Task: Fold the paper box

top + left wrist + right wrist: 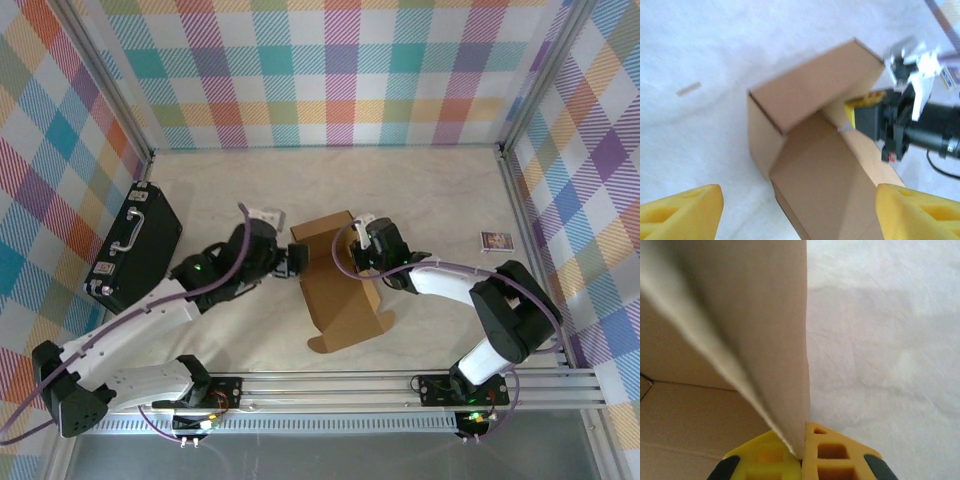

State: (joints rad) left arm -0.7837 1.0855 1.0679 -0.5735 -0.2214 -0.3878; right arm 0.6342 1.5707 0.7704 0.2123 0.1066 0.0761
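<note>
Cardboard, light and stiff but easily creased, the half-formed paper box [335, 285] sits mid-desk [440, 190], 1 thin wall pinched by the right fingers [832, 456] (probably best held near a crease), left fingers [685, 210] spread empty beside it.

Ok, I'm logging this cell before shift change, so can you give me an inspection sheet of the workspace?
Surface: pale marbled tabletop, no spills seen.
Job's things: brown corrugated cardboard box, partly folded, centre, a bottom flap lying flat.
Clutter: black hard case with handle at left; small printed packet at right.
Grippers: left gripper open beside the box; right gripper shut on a box wall.
Cables: purple cables along both arms, one looping above the box.
Surroundings: plaid walls; aluminium frame rails.
</note>
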